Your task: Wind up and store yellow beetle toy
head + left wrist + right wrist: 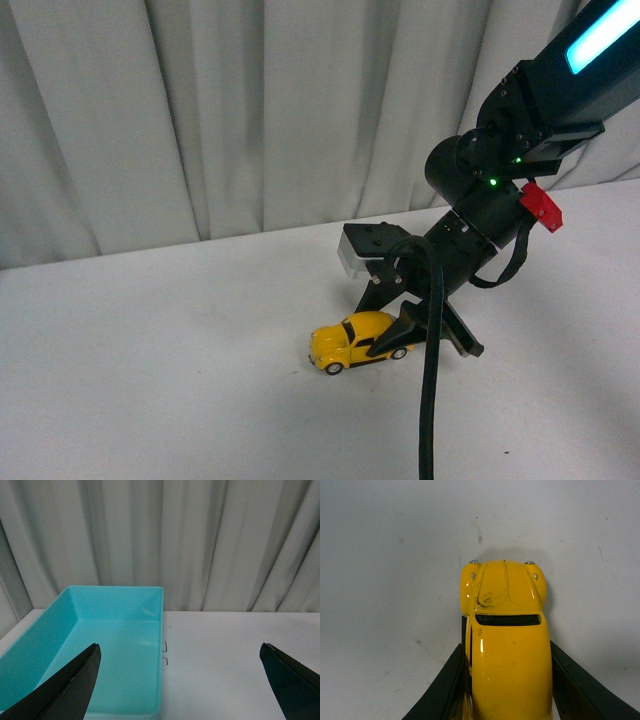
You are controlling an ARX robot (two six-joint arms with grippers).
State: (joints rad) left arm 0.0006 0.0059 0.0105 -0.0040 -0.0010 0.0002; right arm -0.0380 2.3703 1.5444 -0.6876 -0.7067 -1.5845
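front / toy: the yellow beetle toy [355, 342] sits wheels-down on the desk [150, 380], around 5 o'clock from the middle of the picture, with its free end aimed at about 8 o'clock.
front / right fingers: the right fingers [405, 325] come in from 1 o'clock and straddle the other end of the car.
front / step: looks to me like the wind-up bit. The car's gripped and on its wheels, and storing hasn't started.
front / room: loads of bare desk from 7 to 10 o'clock. The back edge meets the curtain [200, 120] at 12, so I'd roll it along the desk, not that way.
left wrist / left fingers: the left fingers [70, 685] are spread wide with nothing between them.
left wrist / bin: the teal bin [60, 625] is ahead of them with nothing in it, and there's bare desk beside it.
left wrist / storing: the carry will need a lift over that rim.
right wrist / grip: the fingers [447, 690] sit snug on both flanks of the toy [507, 630].
right wrist / next move: press the wheels down and drag straight. Go skewed and it could slip out.
right wrist / room: open desk past the free end.
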